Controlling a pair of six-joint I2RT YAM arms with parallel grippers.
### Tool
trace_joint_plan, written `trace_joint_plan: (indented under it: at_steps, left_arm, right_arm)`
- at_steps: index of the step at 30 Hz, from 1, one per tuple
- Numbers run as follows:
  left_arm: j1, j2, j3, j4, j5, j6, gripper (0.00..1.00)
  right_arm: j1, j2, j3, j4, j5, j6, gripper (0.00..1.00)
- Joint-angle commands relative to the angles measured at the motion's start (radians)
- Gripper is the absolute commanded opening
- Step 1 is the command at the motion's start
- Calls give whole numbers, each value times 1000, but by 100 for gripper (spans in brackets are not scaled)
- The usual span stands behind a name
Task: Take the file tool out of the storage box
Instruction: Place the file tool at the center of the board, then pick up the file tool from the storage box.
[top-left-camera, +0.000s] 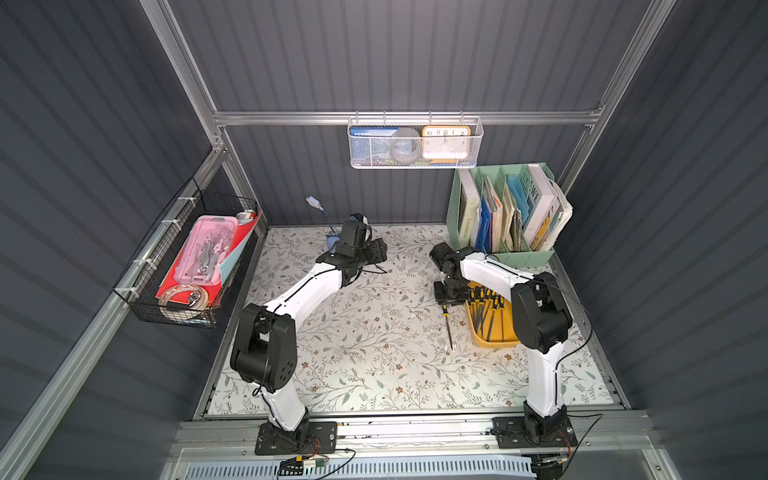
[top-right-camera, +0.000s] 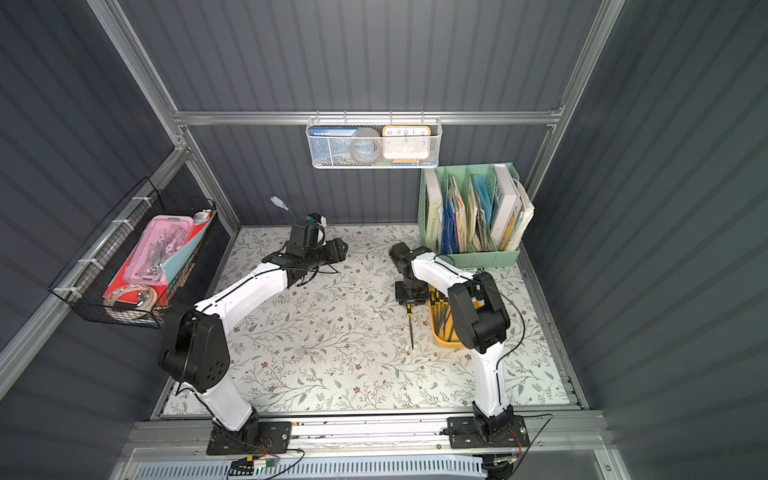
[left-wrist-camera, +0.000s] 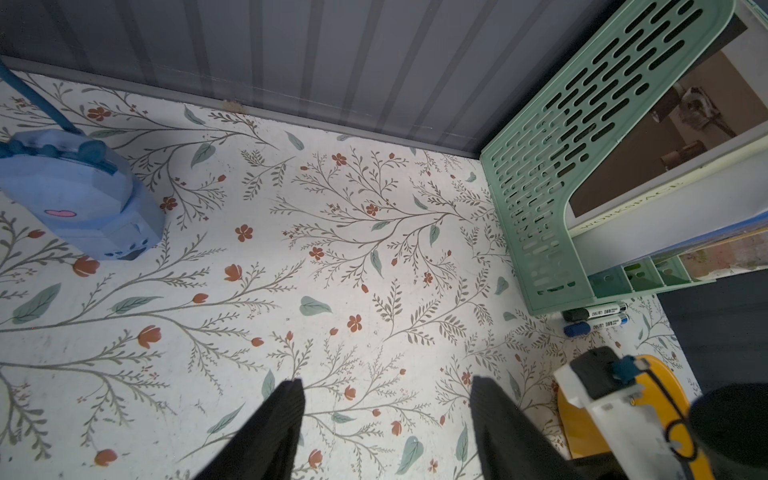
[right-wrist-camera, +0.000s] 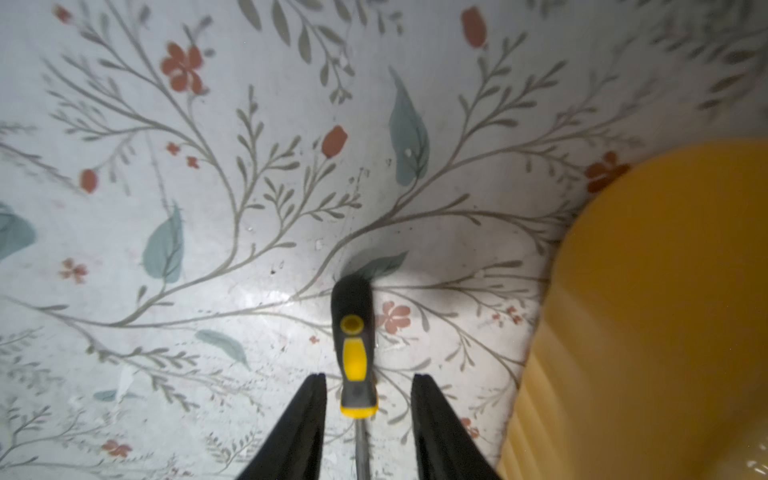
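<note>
Found the file (right-wrist-camera: 353, 357) out of the box (right-wrist-camera: 665, 291), flat on the table (top-left-camera: 374, 365). Saw it in both top views too, just beside the box, with a thin strip of table between. Saw its black and yellow handle pointing to the back wall and its thin tip pointing to the front. Saw more files (top-left-camera: 488, 309) inside the box.

Saw the right gripper (right-wrist-camera: 369, 376) low over the handle end of the file. Saw its two fingers (right-wrist-camera: 307, 419) apart, one on each side of the file, with a gap on both sides. Gripped nothing.

Saw the left gripper (left-wrist-camera: 385, 381) well away, over bare table near a blue thing (left-wrist-camera: 79, 191). Saw its fingers wide apart too, with nothing between them.

Took this for the let-go step. Judged the taking out as good as done, with the file outside the box and free of the fingers.

For the next move, thought it best to lift the right gripper straight up. Would need to keep the fingers apart on the way, so as not to drag or flip the file. Would need to stay clear of the box as well, so as not to bump it or the files inside. Saw no job for the left gripper.
</note>
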Motion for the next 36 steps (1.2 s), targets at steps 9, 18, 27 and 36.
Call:
trace_joint_plan:
  at_steps: [9,18,27,36]
  left_arm:
    - [7,-16,10,-7,0,12,69]
    - [8,-16,9,-2,4,12,69]
    - [7,-35,-9,-3,-9,9,69]
    - [7,-45,-11,-6,-19,3,69]
  right_arm:
    - [-251,-283,-81,35,55,-50,38]
    - [-318,-169,-85,9,14,-89,38]
    - [-318,-82,-85,43,-7,-72,38]
    - [-318,-23,-79,51,-34,-79,33]
